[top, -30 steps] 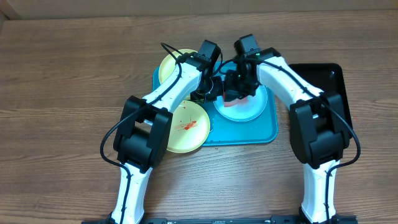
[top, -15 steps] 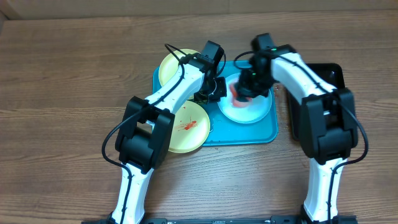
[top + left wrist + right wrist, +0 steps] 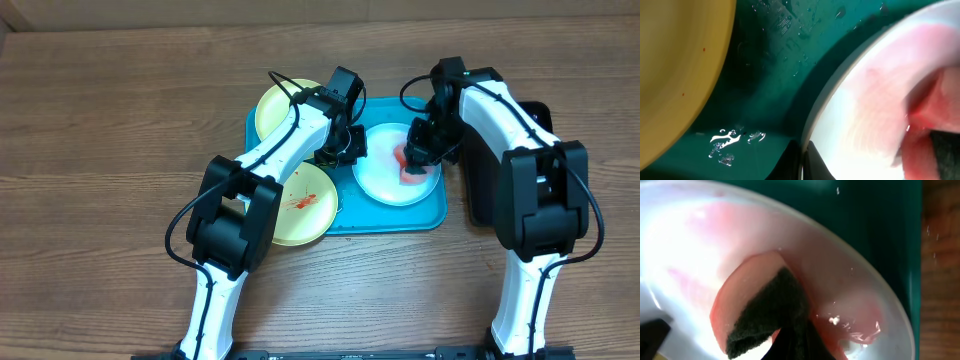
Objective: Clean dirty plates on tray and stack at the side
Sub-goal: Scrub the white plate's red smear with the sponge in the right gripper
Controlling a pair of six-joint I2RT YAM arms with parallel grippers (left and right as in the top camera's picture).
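Observation:
The turquoise tray (image 3: 345, 215) holds the pale blue-white plate (image 3: 385, 180), smeared pink-red. My left gripper (image 3: 350, 152) is shut on that plate's left rim, fingers pinching it (image 3: 802, 162). My right gripper (image 3: 415, 162) is shut on a red sponge with a dark scouring side (image 3: 762, 315) and presses it on the plate's right part (image 3: 685, 255). One yellow-green plate (image 3: 278, 105) lies at the tray's back left. Another yellow-green plate (image 3: 300, 205), with red smears, overlaps the tray's front left edge.
A black tray (image 3: 480, 195) lies right of the turquoise tray, mostly under my right arm. Bare wooden table (image 3: 100, 150) surrounds everything. Water droplets sit on the tray floor (image 3: 770, 75) between a yellow plate (image 3: 675, 75) and the white one.
My right gripper has moved to the right with the sponge, from the plate's left part to its right part. The blue-white plate has shifted slightly right. The left arm has barely moved.

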